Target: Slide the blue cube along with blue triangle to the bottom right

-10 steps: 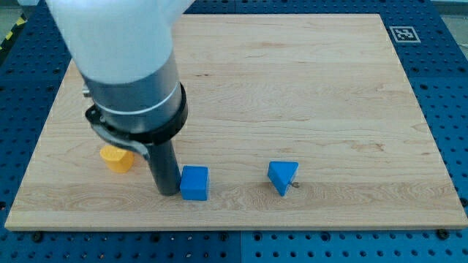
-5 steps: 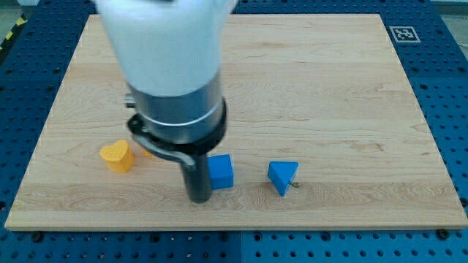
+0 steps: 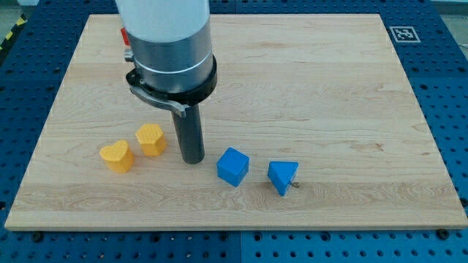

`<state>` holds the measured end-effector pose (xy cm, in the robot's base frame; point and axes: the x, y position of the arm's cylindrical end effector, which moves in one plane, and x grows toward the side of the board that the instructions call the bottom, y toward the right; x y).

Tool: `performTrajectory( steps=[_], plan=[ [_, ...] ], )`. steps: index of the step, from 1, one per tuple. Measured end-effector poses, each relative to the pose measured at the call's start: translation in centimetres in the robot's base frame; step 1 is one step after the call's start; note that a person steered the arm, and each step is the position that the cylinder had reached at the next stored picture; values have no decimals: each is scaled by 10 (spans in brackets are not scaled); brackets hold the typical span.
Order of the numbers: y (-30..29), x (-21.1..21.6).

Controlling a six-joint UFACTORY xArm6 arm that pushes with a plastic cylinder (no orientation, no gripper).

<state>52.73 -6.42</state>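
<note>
The blue cube [image 3: 233, 166] lies on the wooden board [image 3: 307, 88] near the view's bottom middle, turned at an angle. The blue triangle [image 3: 282, 176] lies just to its right, a small gap between them. My tip [image 3: 193, 160] rests on the board to the left of the blue cube, a short gap apart from it. The dark rod rises from the tip into the arm's grey and white body at the view's top left.
Two yellow-orange blocks lie left of my tip: a six-sided one [image 3: 151, 139] close beside the rod, a heart-like one further left. A small red object [image 3: 123, 34] peeks out behind the arm. A fiducial tag [image 3: 403, 33] marks the board's top right corner.
The blue cube has slid right toward the blue triangle and turned. My tip has moved level toward the view's top, clear of the cube. The second yellow block has come into sight.
</note>
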Motion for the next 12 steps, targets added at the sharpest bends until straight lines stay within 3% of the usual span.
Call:
performTrajectory(
  steps=[1,4,6,8,11,12],
  plan=[
    [0,5],
    [74,10],
    [54,10],
    [62,47],
    [163,45],
    [151,45]
  ],
)
